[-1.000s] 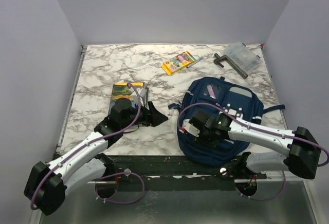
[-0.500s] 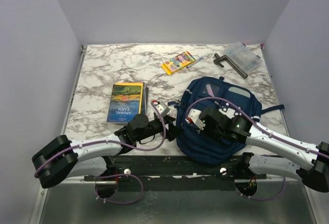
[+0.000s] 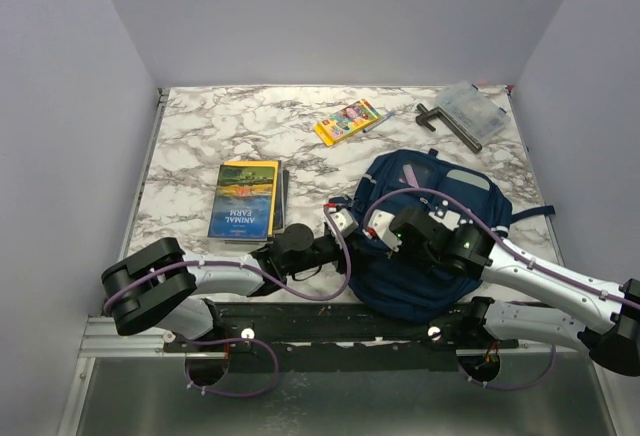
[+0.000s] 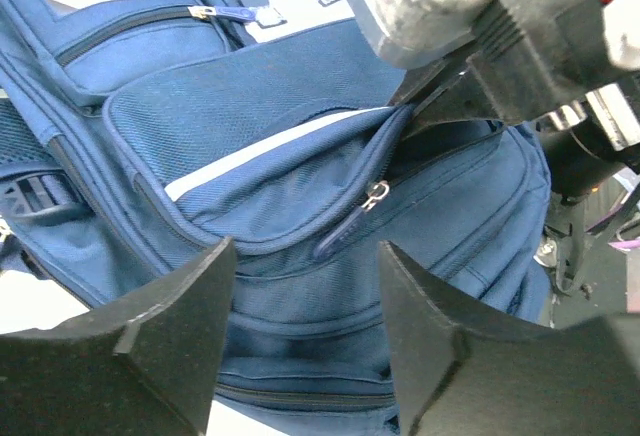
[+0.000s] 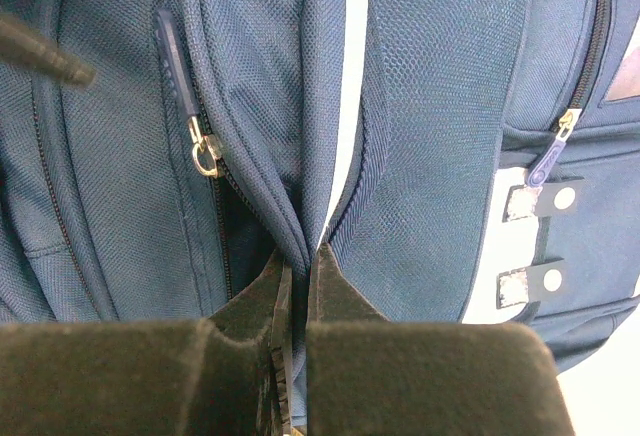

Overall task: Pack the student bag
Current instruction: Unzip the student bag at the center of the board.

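**Task item.** The large navy blue fabric backpack [image 3: 400, 286] lies flat on the white marble-pattern tabletop [image 3: 200, 126], at its near right side. The light grey front pocket panels face up.

**Right arm.** The right gripper [image 5: 300, 261] reaches over the backpack from the right. Its jaws are closed on a fold of blue fabric at the edge of a zippered compartment. The left wrist view shows the same pinch at the upper end of the zipper line. A dark blue zipper pull tab [image 5: 172, 61] with a brass ring lies just left of the pinched fold and is not held.

**Left arm.** The left gripper [image 4: 305, 256] is held above the tabletop, against the left side of the backpack. Its jaws stand open with nothing between them. The zipper pull tab [image 4: 345, 231] sits ahead of the gap.

**Other items.**
- A blue-and-yellow paperback book [image 3: 245, 199] lies to the left of the backpack.
- A yellow crayon box [image 3: 347, 122] lies towards the far edge.
- A clear plastic case [image 3: 475, 108] and a dark T-shaped tool [image 3: 447, 124] lie at the far right corner.
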